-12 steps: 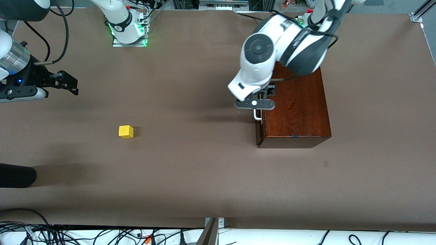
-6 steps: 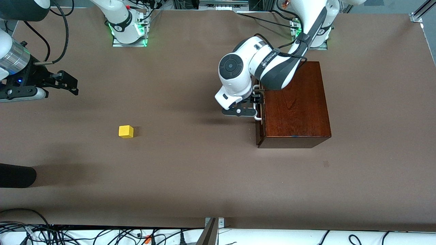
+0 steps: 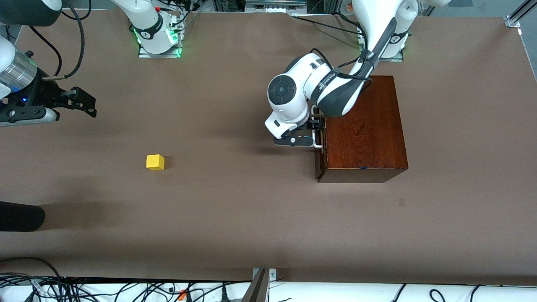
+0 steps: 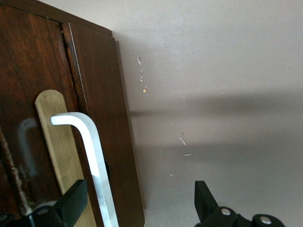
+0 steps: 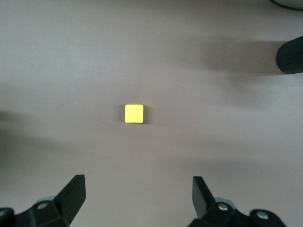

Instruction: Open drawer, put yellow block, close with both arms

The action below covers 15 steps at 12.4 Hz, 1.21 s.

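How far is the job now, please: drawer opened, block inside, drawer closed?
Nothing looks finished. The drawer looks shut in its wooden box. In hand: the left hand is open at the white handle, one finger on either side, not yet closed. The right hand waits open above the yellow block on the table. Opening, placing and closing remain.

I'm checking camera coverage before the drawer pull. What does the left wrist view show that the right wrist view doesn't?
Only the left wrist view: the drawer front with its white handle between the open left gripper's fingers. Only the right wrist view: the yellow block on the table, with the open right gripper above it. Both show the brown table.
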### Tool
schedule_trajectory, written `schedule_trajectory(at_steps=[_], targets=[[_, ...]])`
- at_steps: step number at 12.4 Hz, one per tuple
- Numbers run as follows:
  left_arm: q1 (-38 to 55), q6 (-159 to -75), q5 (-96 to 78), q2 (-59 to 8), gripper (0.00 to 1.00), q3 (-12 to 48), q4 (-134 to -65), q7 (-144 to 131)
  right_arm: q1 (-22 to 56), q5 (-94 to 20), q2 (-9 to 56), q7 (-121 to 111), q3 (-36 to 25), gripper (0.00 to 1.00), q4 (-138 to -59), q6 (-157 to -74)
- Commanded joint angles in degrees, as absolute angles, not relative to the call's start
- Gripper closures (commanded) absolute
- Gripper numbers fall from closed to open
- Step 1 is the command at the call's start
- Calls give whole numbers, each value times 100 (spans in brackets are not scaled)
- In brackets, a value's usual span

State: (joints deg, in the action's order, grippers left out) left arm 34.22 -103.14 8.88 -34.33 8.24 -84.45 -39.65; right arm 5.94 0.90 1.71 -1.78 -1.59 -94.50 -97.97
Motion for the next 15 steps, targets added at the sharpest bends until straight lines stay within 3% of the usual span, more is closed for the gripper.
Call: schedule_trajectory(at_steps=[1,15], targets=[[3472,-10397,1255,-3392,0,765,-8552,-4034,527,88,202,-141,-105,0,-9343,-9712],[3480,-10564,1327,-3674,0,765,-8552,-4104,527,88,202,-141,-105,0,-9343,-9712]])
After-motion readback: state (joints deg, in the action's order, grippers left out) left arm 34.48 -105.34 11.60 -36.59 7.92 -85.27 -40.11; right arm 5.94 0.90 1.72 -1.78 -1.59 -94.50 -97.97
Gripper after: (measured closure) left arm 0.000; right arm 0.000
